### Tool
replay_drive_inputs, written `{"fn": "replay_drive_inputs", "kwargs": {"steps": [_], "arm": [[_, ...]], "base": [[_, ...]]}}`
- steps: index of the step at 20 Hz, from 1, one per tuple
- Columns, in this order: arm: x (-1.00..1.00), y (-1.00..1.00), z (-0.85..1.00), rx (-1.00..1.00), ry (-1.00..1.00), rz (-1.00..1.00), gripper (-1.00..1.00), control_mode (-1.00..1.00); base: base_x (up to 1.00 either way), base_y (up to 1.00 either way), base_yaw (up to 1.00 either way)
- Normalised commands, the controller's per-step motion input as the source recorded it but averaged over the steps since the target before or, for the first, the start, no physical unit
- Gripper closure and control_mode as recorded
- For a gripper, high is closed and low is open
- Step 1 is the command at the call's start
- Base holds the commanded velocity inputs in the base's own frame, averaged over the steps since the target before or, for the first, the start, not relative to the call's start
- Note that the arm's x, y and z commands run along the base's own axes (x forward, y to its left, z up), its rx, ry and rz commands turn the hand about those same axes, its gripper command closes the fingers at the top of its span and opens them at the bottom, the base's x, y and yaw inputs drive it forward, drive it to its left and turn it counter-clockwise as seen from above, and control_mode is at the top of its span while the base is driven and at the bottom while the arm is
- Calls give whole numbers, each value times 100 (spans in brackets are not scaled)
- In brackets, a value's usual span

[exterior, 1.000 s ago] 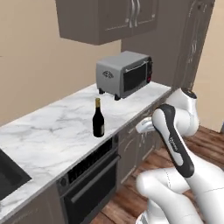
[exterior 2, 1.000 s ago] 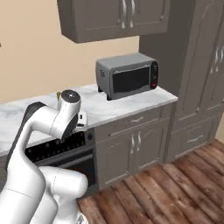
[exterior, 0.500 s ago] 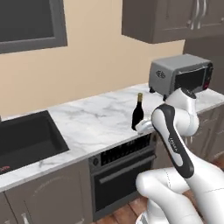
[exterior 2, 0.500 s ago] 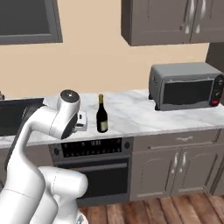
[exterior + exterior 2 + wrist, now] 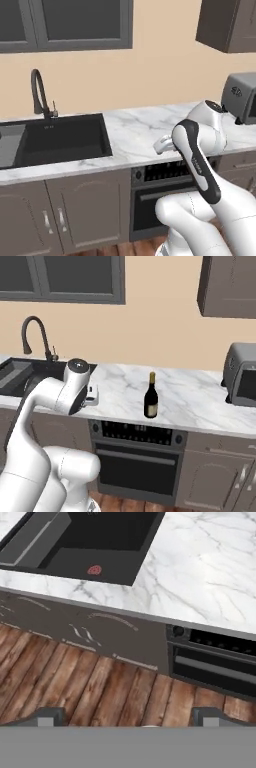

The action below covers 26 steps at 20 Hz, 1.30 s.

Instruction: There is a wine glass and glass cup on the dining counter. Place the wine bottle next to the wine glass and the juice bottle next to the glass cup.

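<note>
The wine bottle, dark with a gold top and pale label, stands upright on the marble worktop above the oven. My gripper hangs at the worktop's front edge, well to the bottle's left and apart from it. In the left base view the gripper sticks out to the left of the arm's elbow. The hand view looks down at the floor, and there the gripper is open with nothing between its widely spread fingertips. The wine glass, glass cup, juice bottle and dining counter are out of view.
A black sink with a dark faucet is set into the worktop at the left. A grey toaster oven stands at the right end. The built-in oven and grey cabinets line the front, above a wood floor.
The whole picture has shifted as the base turned: the sink came into view at the left and the toaster oven slid to the right edge. The gripper stayed open.
</note>
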Motion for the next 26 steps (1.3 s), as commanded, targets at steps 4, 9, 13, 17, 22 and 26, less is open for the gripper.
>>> {"fn": "replay_drive_inputs", "kwargs": {"steps": [4,9,13,17,22,26], "arm": [[0,0,0,0,0,0,-100,100],[0,0,0,0,0,0,-100,100],[0,0,0,0,0,0,-100,100],[0,0,0,0,0,0,-100,100],[0,0,0,0,0,0,-100,100],[0,0,0,0,0,0,-100,100]], "base": [[18,-48,33],[31,-54,18],[9,-61,2],[-17,-38,-8],[-16,-2,-14],[19,3,-13]]}}
